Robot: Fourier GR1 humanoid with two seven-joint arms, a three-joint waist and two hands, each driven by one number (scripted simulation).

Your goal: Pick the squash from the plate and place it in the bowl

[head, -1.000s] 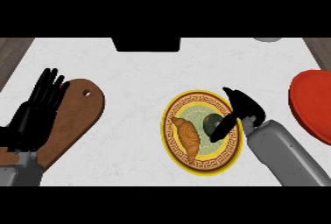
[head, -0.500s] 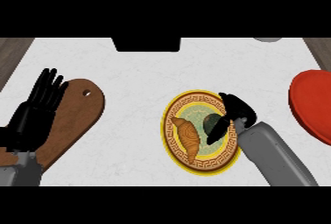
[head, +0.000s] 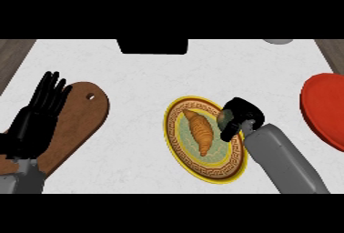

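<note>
A yellow-rimmed patterned plate (head: 191,166) lies at the centre of the counter with a brown croissant (head: 199,131) on its left half. On the plate's right half my right hand (head: 240,115) is curled over the dark green squash (head: 224,120), of which only a small patch shows under the fingers. The red bowl (head: 325,109) sits at the right edge, partly out of view. My left hand (head: 35,120) rests open at the left, fingers up, over a wooden board.
A brown wooden cutting board (head: 77,120) lies at the left under my left hand. A black object (head: 152,46) sits at the counter's far edge, and a grey item (head: 277,41) shows at the top right. Wood surface borders both upper corners.
My right hand has closed down over the squash, its fingers curling from spread to wrapped round it. The left hand has not moved.
</note>
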